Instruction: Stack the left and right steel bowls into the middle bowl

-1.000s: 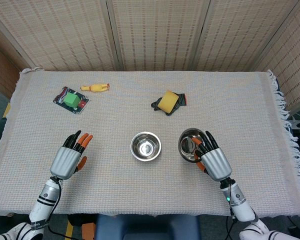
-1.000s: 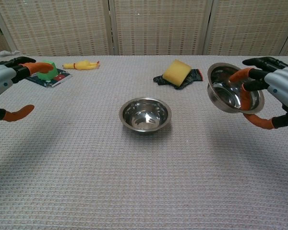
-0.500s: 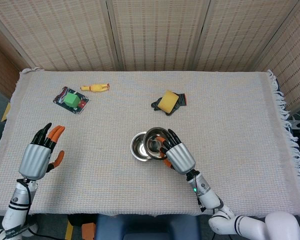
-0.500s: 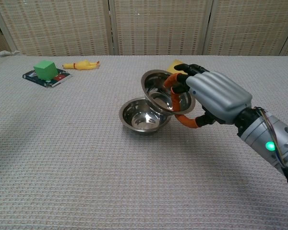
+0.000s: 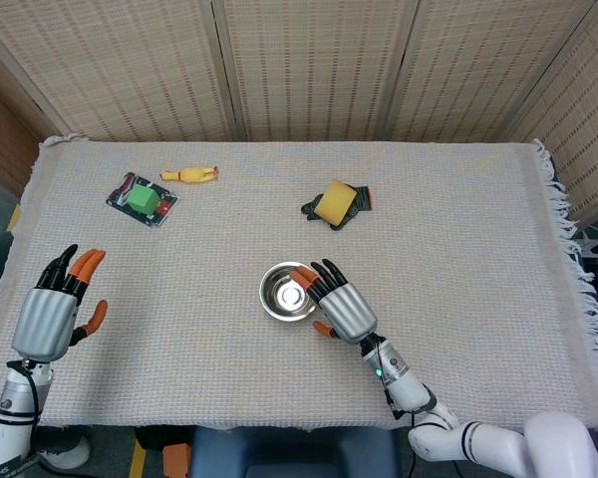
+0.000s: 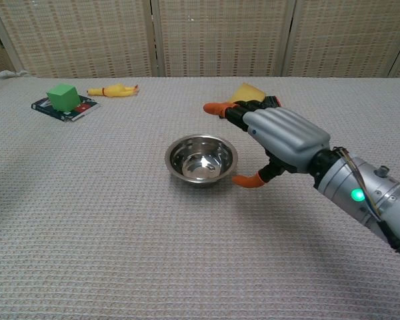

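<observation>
Seen at the middle of the cloth-covered bench (image 5: pixel 458 199): the stacked steel bowls (image 5: pixel 289 291), upright and nested, directly left of the right robot hand (image 5: pixel 341 309). Right robot hand open beside the rim, fingers (image 6: pixel 230 110) stretched over the far-right edge of the bowls, thumb tip (image 6: pixel 247 180) low by the near-right side of the rim; nothing gripped, and contact with the metal not clear from either view. Left robot hand (image 5: pixel 50 317) raised near the bench's left edge, well apart from the bowls, fingers spread and holding nothing; out of the chest view.

Changed from half a second ago: then gripped in the right robot hand and tilted over the middle bowl, the carried bowl now released and sitting inside it, the two reading as one. A second ago, held off to the right, clear of the middle bowl. Left robot hand drawn further toward the bench's left edge over the same span.

Further back on the bench: a green cube (image 5: pixel 142 199) on a dark card (image 5: pixel 128 187), a yellow toy chicken (image 5: pixel 189 174) just behind them, and a yellow sponge (image 5: pixel 335 202) lying on a black cloth (image 5: pixel 361 198), all well apart from the bowls.
</observation>
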